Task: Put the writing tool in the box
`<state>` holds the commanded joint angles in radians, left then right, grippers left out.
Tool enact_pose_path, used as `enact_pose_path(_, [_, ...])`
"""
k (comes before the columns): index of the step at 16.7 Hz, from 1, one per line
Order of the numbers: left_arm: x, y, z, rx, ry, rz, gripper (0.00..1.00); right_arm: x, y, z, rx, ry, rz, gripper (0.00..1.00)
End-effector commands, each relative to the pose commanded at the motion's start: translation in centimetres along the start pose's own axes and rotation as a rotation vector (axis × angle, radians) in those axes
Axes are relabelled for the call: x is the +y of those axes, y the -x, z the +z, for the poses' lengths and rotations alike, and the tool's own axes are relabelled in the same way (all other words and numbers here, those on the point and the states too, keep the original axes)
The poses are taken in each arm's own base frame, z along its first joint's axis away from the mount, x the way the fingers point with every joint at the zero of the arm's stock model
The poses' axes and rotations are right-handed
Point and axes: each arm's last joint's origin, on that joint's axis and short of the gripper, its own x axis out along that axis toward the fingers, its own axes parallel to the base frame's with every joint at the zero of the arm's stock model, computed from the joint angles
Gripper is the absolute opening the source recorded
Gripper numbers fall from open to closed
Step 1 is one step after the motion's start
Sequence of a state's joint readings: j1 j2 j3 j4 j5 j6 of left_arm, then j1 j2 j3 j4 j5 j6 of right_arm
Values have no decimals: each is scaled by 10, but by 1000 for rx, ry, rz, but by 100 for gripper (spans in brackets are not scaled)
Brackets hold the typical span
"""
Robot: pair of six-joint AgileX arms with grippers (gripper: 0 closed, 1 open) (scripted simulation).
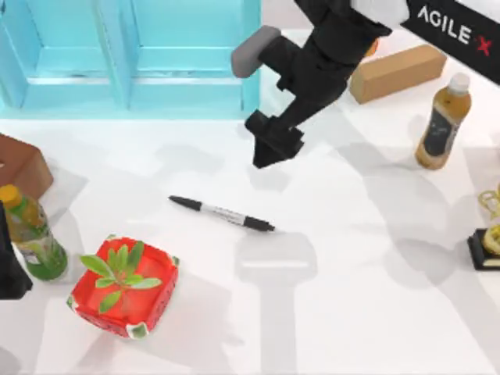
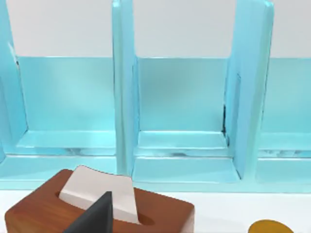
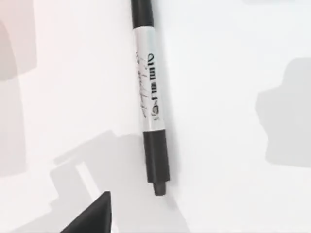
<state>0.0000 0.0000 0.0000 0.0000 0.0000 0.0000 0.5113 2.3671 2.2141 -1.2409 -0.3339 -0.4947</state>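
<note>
On the white table (image 1: pixel 351 312): we see the slim black marker pen with a white-grey printed band (image 1: pixel 222 213) lying flat near the middle, slanted, its ends towards far left and near right; nothing touches it.
Marker from our right wrist view: the same marker pen (image 3: pixel 149 97) lies free on the table surface, printed band facing up, with a dark finger tip (image 3: pixel 92 216) at the frame edge beside its end.
Right gripper: our right gripper (image 1: pixel 273 144) hangs above the table just beyond the marker's far side, clear of it and holding nothing; we cannot tell whether its fingers are apart or together, as they read as one dark mass from above.
Left gripper: our left gripper (image 1: pixel 9 269) sits parked at the left edge; its finger state we cannot tell either.
Box: the pale blue open box with upright dividers (image 1: pixel 133 55) stands at the far left; the left wrist view faces its compartments (image 2: pixel 182 102).
Left side: a brown wooden tissue box with a white tissue (image 2: pixel 97 206) and a green bottle with a yellow cap (image 1: pixel 31 234).
Near left: a red square tray holding a green leafy plant (image 1: pixel 123 287).
Far right: a tan cardboard block (image 1: pixel 397 73) and an amber bottle with a white cap (image 1: pixel 443 121).
Right edge: a yellow object on a dark base (image 1: pixel 488 242), perhaps a small trophy.
</note>
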Motion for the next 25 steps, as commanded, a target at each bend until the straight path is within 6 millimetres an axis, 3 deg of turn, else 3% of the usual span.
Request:
enact_pose_path(2, [0,0,0,0,0,0,100,6,-29,10,51,37,54,100])
enact_pose_path(4, [0,0,0,0,0,0,100,11,-46,15,80,60,86,100])
enact_pose_path(12, [0,0,0,0,0,0,100,11,-55,16,87,62,92,100])
enact_pose_path(21, [0,0,0,0,0,0,100,20,-141,9,86,65,93,100])
enact_pose_path(25, [0,0,0,0,0,0,100,21,-149,8,86,65,93,100])
